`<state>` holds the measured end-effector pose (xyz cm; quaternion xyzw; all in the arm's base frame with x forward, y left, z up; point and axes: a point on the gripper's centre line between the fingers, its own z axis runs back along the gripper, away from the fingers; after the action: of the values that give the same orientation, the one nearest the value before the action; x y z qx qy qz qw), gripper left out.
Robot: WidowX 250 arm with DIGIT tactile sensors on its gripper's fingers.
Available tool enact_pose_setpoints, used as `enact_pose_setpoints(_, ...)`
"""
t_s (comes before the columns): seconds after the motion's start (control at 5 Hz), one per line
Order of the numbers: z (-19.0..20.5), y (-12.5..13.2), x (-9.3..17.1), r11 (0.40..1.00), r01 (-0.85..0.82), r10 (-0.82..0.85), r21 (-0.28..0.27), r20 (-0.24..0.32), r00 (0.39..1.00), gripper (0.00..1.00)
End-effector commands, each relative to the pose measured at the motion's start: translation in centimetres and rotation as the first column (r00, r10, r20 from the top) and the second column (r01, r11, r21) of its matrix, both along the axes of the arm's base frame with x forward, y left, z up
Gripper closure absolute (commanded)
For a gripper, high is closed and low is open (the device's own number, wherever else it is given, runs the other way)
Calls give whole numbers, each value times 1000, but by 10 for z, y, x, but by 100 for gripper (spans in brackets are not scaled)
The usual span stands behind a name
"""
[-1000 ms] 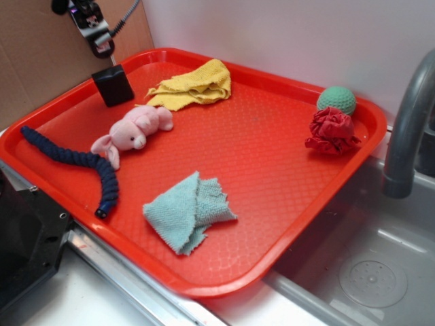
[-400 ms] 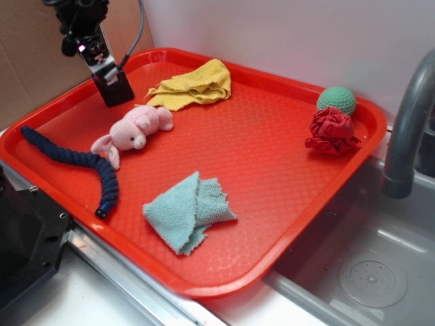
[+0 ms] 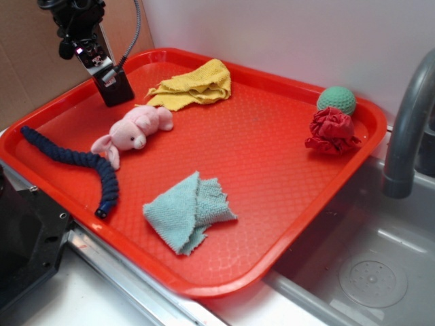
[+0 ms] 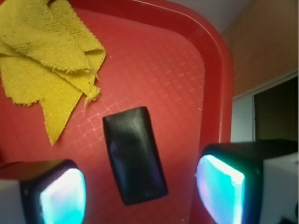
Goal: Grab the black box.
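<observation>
The black box [image 3: 116, 89] [image 4: 134, 154], a small matte block with rounded edges, stands in the far left corner of the red tray [image 3: 272, 170]. My gripper [image 3: 100, 64] [image 4: 140, 191] hangs just above it and is open. In the wrist view the box lies between the two glowing pads [image 4: 63, 196], with red tray floor showing on both sides of it. Neither pad touches the box.
A yellow cloth [image 3: 194, 85] [image 4: 46, 60] lies right of the box. A pink plush toy [image 3: 134, 130] lies in front of it, a dark blue braided rope [image 3: 81, 163] along the left rim. A teal cloth [image 3: 187, 210], a green ball [image 3: 336, 99] and a red rag [image 3: 332, 132] also rest on the tray.
The gripper came down from the top left until it hangs right over the black box. The box and the other things have not moved.
</observation>
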<state>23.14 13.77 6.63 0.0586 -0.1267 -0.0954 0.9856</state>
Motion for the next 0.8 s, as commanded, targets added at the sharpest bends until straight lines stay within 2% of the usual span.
enact_pose_setpoints(0.0,-8,-2,31,997,25,-19,74,-81,997,0)
enact_pose_setpoints(0.2,-21,-11,40,996,63,-56,67,-108,993,0)
enact_pose_setpoints(0.4,-22,-14,41,996,52,-45,71,-92,995,100)
enact_pose_setpoints(0.6,-16,-18,39,996,63,-59,56,-77,995,100)
